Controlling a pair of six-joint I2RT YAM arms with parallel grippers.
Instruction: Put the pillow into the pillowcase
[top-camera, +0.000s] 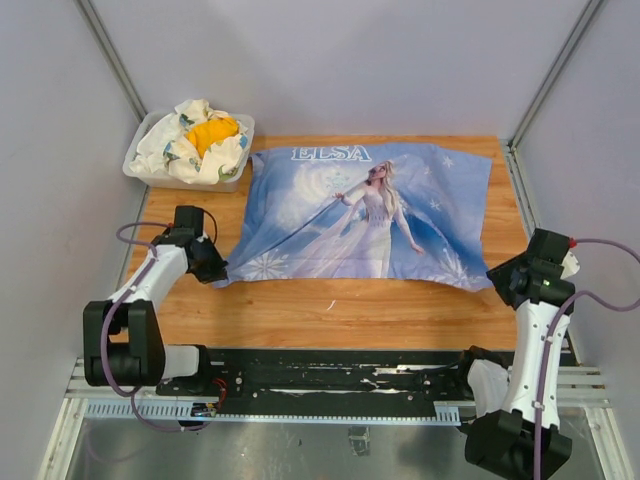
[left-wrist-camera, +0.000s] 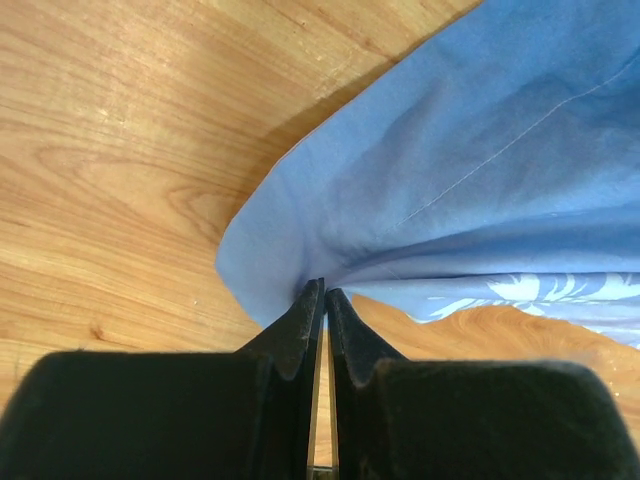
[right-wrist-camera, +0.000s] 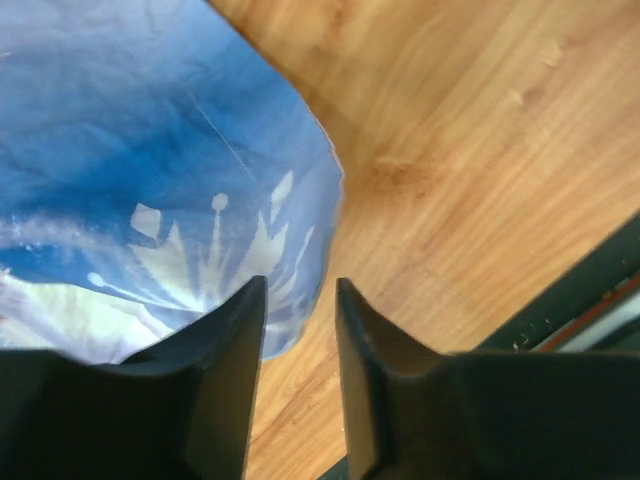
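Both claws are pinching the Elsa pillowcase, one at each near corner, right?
Not quite. Only the left claw is pinching the pillowcase, at its near left corner. The right claw is open beside the near right corner. The right wrist view shows the pillowcase's edge and some table inside it.
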